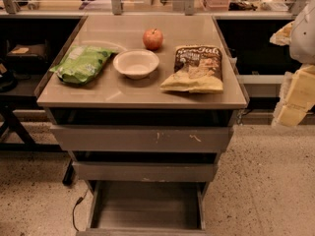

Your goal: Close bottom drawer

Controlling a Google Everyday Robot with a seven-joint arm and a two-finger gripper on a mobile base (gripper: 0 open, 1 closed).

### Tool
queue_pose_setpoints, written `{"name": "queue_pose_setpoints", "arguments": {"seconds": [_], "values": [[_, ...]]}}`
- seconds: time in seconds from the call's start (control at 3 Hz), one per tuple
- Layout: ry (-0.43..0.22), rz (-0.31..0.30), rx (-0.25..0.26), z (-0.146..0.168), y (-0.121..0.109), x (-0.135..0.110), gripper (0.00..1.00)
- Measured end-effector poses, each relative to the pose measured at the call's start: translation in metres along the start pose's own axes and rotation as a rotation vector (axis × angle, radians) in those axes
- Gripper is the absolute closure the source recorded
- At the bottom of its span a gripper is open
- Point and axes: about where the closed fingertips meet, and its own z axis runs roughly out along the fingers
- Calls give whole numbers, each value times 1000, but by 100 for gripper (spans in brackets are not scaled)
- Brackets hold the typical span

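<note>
The bottom drawer [146, 206] is the narrowest of three grey-brown drawers in the cabinet. It is pulled far out towards me, and its shallow tray looks empty. Its flat front [142, 232] lies at the lower edge of the view. The mid-width drawer front [145, 172] and the widest drawer front [142, 139], which has pale scratch marks, sit above it, each out a little. My gripper [296, 98] shows as pale blocky parts at the right edge, at about countertop height. It is well up and to the right of the bottom drawer and touches nothing.
On the cabinet top [123, 90] lie a green bag [81, 63], a white bowl [136, 63], a red apple [153, 39] and a brown-yellow chip bag [194, 69]. A black cable [75, 213] trails on the speckled floor at the left. A dark frame [12, 124] stands at the far left.
</note>
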Motion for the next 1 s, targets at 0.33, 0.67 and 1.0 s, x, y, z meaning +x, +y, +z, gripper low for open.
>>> {"name": "queue_pose_setpoints", "arguments": {"seconds": [0.33, 0.67, 1.0], "values": [[0, 0, 0, 0, 0, 0, 0], [0, 0, 0, 0, 0, 0, 18], [0, 0, 0, 0, 0, 0, 41]]}}
